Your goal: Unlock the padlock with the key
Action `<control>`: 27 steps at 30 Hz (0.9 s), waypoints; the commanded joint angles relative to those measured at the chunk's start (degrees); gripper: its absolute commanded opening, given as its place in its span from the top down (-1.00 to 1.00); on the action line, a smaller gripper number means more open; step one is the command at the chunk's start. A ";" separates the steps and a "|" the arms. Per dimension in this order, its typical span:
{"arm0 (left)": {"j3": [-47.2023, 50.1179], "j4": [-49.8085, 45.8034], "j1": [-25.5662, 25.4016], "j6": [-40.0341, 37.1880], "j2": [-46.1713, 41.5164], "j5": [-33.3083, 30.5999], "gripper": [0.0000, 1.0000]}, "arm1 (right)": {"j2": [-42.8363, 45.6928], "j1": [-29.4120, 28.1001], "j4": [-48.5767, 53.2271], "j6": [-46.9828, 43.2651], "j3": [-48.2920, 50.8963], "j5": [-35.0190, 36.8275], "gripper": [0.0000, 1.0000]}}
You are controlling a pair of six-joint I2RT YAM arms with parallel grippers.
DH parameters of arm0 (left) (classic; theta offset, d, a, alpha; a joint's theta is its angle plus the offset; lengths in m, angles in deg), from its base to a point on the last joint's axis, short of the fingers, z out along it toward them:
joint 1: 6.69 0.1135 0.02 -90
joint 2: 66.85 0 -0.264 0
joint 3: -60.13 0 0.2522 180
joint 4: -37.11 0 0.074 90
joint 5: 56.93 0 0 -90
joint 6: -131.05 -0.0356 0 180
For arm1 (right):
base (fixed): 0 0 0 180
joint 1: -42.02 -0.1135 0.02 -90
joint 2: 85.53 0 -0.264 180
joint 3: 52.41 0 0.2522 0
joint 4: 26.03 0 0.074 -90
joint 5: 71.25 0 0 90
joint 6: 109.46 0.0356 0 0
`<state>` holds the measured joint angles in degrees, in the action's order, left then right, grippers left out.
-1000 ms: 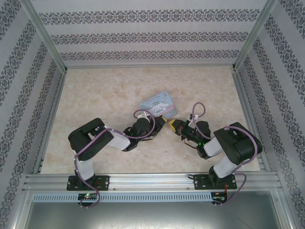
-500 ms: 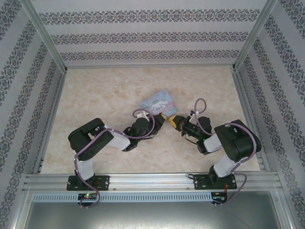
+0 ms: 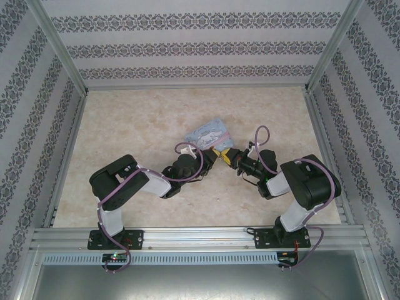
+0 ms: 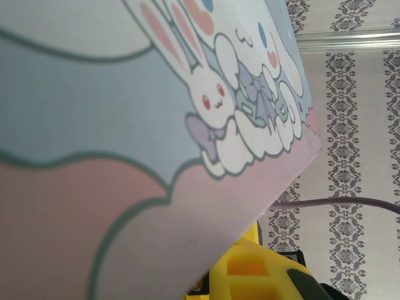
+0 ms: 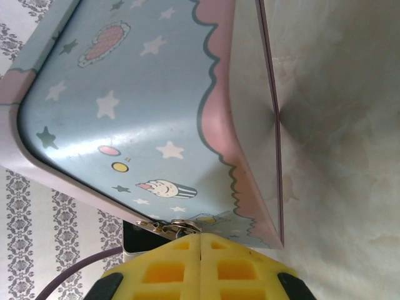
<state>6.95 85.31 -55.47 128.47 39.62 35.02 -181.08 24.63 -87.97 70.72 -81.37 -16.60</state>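
My left claw (image 3: 210, 157) is pinching the padlock on the tin (image 3: 206, 133), tilted near table (image 3: 137, 125) centre | my right claw (image 5: 200, 250) is squeezing closed beneath a metal ring (image 5: 177, 224) at its edge | padlock too small to tell; I'm judging unlocking not done.

Tin (image 4: 125, 125) close up, tilted: pastel blue over pink, white bunny and puppy art. Yellow gripper finger (image 4: 250, 272) just under its lower edge. Purple cable (image 4: 337, 203) crosses the patterned wall (image 4: 353, 137) behind.
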 commanded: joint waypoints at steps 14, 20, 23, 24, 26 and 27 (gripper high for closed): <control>0.21 -0.48 -4.05 -0.56 3.83 1.82 1.00 | -0.83 -2.45 -3.64 -0.11 -2.10 3.55 0.63; 1.59 -1.76 -3.64 -1.93 4.44 0.86 1.00 | 0.00 0.29 -3.53 -0.62 -0.17 2.39 0.11; 1.98 -2.69 -3.27 -2.51 4.43 0.77 1.00 | 0.23 1.88 -3.14 -1.54 1.62 1.03 -0.11; 2.10 -2.91 -3.13 -2.81 4.39 0.77 1.00 | 0.32 2.53 -2.78 -2.06 2.34 0.55 -0.17; 2.12 -3.56 -2.75 -3.13 4.23 0.96 1.00 | 0.44 3.83 -2.10 -3.24 3.67 -0.92 -0.26; 2.17 -3.79 -2.60 -3.41 4.17 1.01 1.00 | 0.58 4.37 -1.55 -3.90 4.28 -1.47 -0.29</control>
<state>8.07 85.15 -57.70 126.04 43.14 34.37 -181.84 27.72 -87.49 69.51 -78.72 -15.58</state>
